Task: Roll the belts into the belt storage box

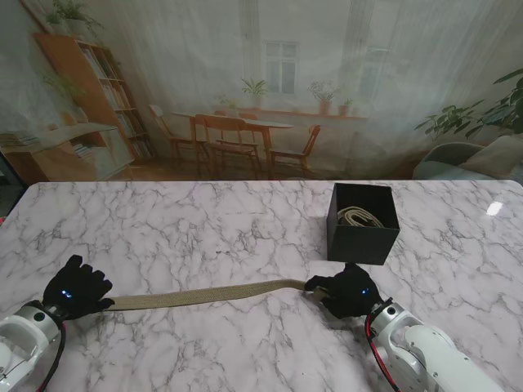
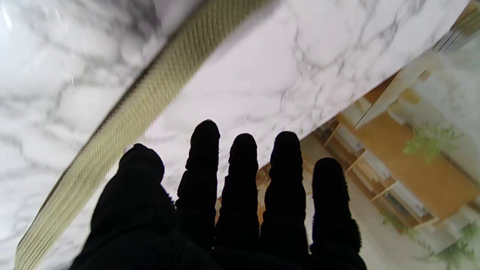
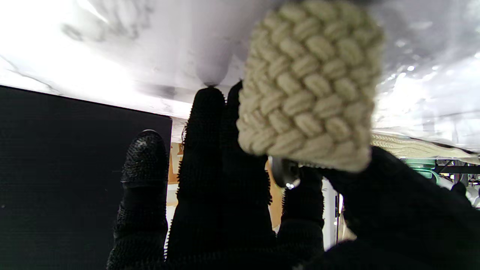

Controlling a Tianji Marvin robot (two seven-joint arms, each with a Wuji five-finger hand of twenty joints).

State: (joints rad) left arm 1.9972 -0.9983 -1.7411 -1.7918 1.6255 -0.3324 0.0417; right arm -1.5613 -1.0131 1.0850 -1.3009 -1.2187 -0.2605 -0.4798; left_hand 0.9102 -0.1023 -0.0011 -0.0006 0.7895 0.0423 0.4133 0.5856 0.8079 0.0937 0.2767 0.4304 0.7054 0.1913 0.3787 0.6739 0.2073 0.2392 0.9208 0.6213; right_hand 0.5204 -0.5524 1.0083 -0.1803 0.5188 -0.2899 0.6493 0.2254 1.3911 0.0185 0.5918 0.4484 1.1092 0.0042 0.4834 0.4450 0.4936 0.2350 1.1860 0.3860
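Woven and beige, a belt point(image 1: 204, 294) was seen from the stand lying flat along the near part of the marble table point(image 1: 188, 229), stretched between the two hands. Its left end was reached by the left hand point(image 1: 75, 287); its right end was at the right hand point(image 1: 350, 289). The black box point(image 1: 363, 222) stood just beyond the right hand, and a pale coiled belt point(image 1: 359, 216) already lay inside.

In the left wrist view, the left hand point(image 2: 225, 210) was shown open, fingers point(image 2: 204, 150) straight and apart, with the belt point(image 2: 150, 101) running past the thumb side; whether it was pressed down could not be told.

In the right wrist view, the belt's end point(image 3: 307, 86) was gripped by the right hand point(image 3: 262, 195), folded over between thumb and fingers, with the box's dark wall point(image 3: 75, 168) close beside.

The step was judged to be the start of rolling. The next move would call for the held end to be turned toward the left. Open table lay beyond the belt; the near edge and the box left less room.
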